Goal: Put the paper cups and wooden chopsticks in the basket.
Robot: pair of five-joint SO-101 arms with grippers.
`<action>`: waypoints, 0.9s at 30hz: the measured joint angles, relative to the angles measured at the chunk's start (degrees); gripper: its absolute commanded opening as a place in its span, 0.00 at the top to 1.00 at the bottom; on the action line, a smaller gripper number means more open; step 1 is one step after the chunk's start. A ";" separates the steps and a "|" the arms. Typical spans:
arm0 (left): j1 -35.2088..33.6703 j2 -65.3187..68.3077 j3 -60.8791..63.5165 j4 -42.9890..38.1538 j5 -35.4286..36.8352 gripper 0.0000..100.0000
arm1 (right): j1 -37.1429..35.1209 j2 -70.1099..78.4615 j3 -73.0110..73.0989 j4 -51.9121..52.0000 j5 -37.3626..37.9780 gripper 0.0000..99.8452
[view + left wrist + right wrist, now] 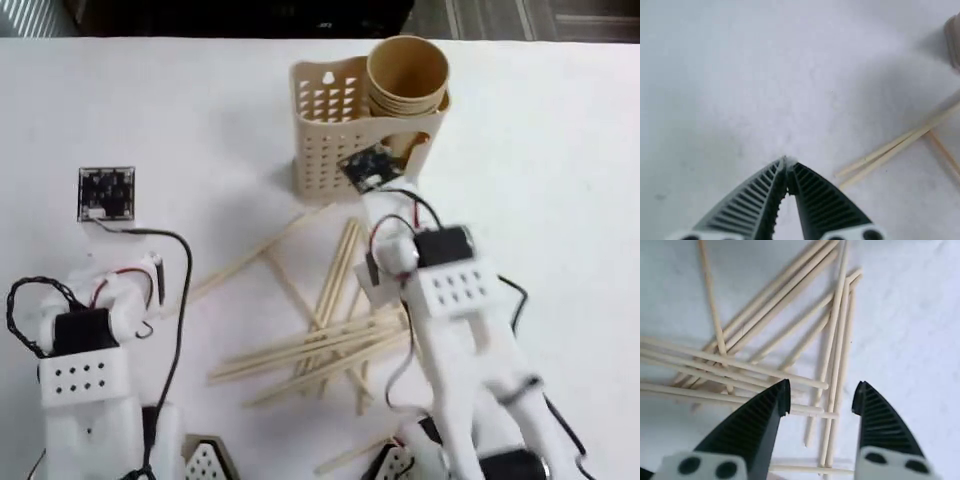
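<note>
At the near left, the left gripper (788, 162) hangs over bare table (200, 120), jaws pressed together. To its right, the right gripper (822, 392) hovers jaws apart over the scattered wooden chopsticks (320, 345) in mid-table. Best to drop onto a stick lying on top (those underneath look pinned), straddle it crosswise, then close. Farther off, the basket (325, 130) holds the stacked paper cups (407, 75) at its right end, so aim for its open left side.

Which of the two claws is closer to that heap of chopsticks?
The right. The right gripper hangs open directly over the chopsticks; the left gripper sits shut over bare table beside them.
</note>
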State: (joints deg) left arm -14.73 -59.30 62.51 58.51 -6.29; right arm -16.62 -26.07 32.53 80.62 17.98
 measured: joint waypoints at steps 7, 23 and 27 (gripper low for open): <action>0.00 0.00 2.20 -1.32 -1.93 0.98 | 5.19 18.02 -8.35 -0.09 5.89 0.79; 0.00 0.00 2.81 -1.41 -2.29 0.98 | 5.71 44.04 -18.02 -5.80 8.00 0.81; 0.00 0.00 2.81 -1.41 -2.29 0.98 | 6.42 45.01 -18.73 -6.42 8.00 0.96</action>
State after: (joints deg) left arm -14.73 -59.30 65.32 57.10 -8.57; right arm -10.20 18.95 13.80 74.20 25.98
